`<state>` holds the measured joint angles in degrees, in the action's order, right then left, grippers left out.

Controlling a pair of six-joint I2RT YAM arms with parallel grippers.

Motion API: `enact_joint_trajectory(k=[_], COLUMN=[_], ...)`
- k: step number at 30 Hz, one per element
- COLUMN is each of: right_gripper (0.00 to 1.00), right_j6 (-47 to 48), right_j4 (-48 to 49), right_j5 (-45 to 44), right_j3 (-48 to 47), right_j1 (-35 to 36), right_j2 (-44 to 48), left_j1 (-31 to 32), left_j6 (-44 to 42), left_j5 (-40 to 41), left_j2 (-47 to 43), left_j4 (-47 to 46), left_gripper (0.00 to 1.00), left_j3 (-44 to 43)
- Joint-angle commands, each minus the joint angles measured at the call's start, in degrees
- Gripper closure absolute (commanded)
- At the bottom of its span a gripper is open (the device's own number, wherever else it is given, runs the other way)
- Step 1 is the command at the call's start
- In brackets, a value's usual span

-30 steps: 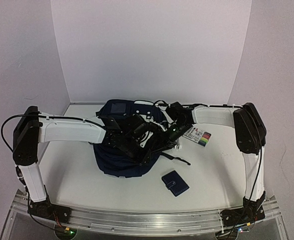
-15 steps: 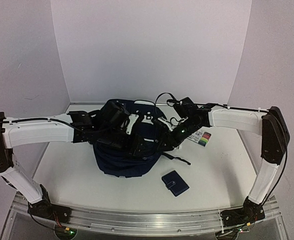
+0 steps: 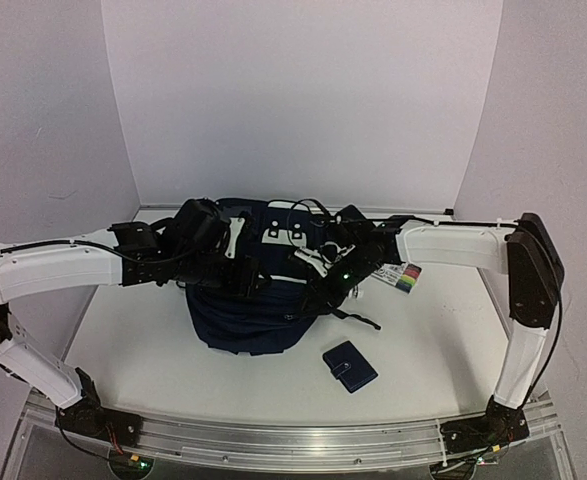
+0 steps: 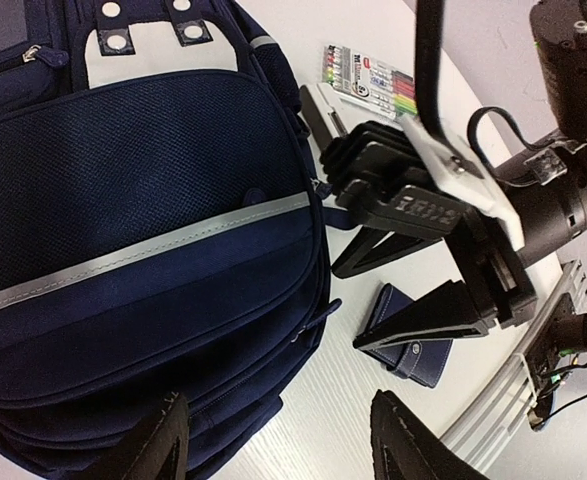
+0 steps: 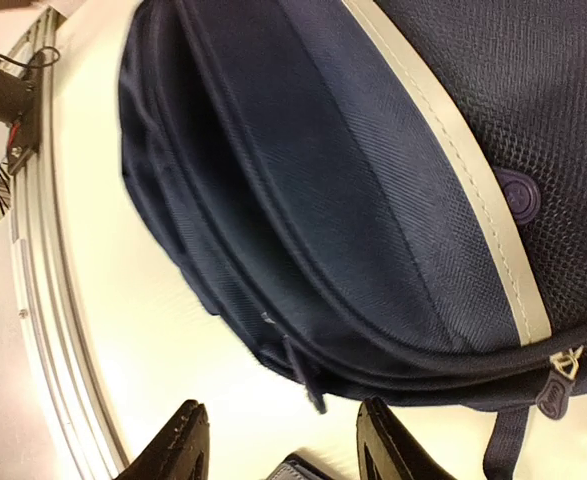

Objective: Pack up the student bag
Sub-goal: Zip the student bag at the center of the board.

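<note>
The student bag [image 3: 245,318], navy with a thin pale stripe and a white dotted patch at its far end, lies flat mid-table. It fills the left of the left wrist view [image 4: 123,250] and the top of the right wrist view [image 5: 393,180]. My left gripper [image 3: 245,278] hovers over the bag's top, open and empty [image 4: 285,450]. Over the bag's right edge my right gripper [image 3: 321,288] is also open and empty [image 5: 285,450]. A zipper pull [image 5: 308,378] hangs at the bag's edge just ahead of its fingers.
A small navy wallet [image 3: 350,366] lies on the table in front of the bag's right side [image 4: 413,352]. A pack of coloured markers [image 3: 398,275] lies right of the bag. A dark strap [image 3: 358,318] trails off the bag. The metal rail [image 3: 293,440] edges the near side.
My left gripper has drawn back leftwards across the bag and its jaws have spread. My right gripper has shifted slightly toward the bag's right edge.
</note>
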<state>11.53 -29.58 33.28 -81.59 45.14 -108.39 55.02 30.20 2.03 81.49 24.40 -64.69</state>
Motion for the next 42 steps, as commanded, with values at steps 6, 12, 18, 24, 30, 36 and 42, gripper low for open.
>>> enact_joint_trajectory(k=[6,12,18,24,30,36,42], right_gripper=[0.56,0.66,0.76,0.97,1.00,1.00,0.90], right_j6=[-0.2,0.1,0.5,0.7,1.3,1.9,1.7], right_j4=[-1.2,-1.5,-1.6,-1.8,-2.1,-1.8,-0.5], right_j5=[1.8,2.2,1.3,0.3,-1.1,-0.7,-0.3], right_j3=[-3.8,-3.1,-2.7,-2.8,-1.4,-0.5,-0.6], right_j1=[0.0,0.7,1.4,1.4,1.4,1.4,1.5], right_j2=[-4.0,-4.3,-4.2,-4.3,-2.7,-2.9,-4.3], left_j1=[-0.3,-0.7,-1.1,-1.2,-1.1,-1.2,-1.2], left_j6=[0.4,0.5,0.5,-1.6,-9.5,-12.5,-11.4], left_j5=[2.4,2.4,2.1,1.4,0.8,4.6,5.3], left_j2=[-2.8,-3.0,-3.0,-2.8,-3.6,-3.4,-3.9], left_j4=[0.2,-0.1,-0.2,1.5,6.9,9.0,8.1], left_gripper=[0.37,0.37,0.37,0.34,0.27,0.28,0.28], left_j3=[0.4,1.3,1.5,1.8,2.1,2.2,2.5])
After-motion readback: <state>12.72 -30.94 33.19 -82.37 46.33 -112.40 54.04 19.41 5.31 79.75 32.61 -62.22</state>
